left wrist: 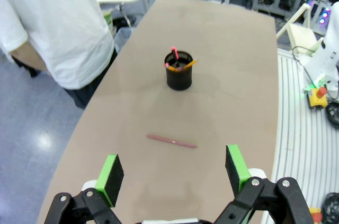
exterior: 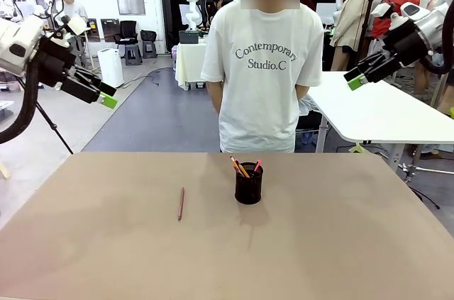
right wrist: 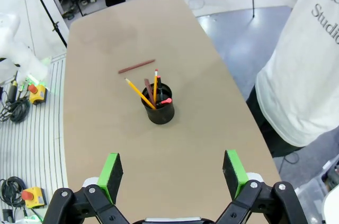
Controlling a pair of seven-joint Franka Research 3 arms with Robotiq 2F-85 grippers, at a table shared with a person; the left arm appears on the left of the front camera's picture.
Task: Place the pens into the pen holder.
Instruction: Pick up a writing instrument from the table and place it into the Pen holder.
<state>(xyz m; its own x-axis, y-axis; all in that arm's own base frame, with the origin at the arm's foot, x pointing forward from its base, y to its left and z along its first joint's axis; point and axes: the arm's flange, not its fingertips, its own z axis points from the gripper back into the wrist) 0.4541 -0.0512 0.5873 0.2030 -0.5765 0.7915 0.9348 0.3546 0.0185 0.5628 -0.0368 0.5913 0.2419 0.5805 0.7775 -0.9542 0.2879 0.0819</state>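
One pen [exterior: 181, 203] lies loose on the table [exterior: 340, 243], to the robot's left of the holder [exterior: 248, 184], well apart from it; the other pens [exterior: 241, 167] already stand in the holder. Both grippers hang high above the table, jaws spread wide and empty: the left gripper [exterior: 108, 97] over the left edge, the right gripper [exterior: 355, 80] off to the far right.

The loose pen is on the left arm's side, so that arm looks the nearer one. In the left wrist view the pen [left wrist: 171, 140] lies ahead of the open fingers [left wrist: 112, 172], between them and the holder [left wrist: 179, 75]. In the right wrist view it lies beyond the holder.

The pen's long axis runs roughly near to far across the table. In the left wrist view it lies crosswise, nearly in line with the gap between the two pads. The wrist likely needs about a quarter turn before descending, so that the pads close across the shaft.
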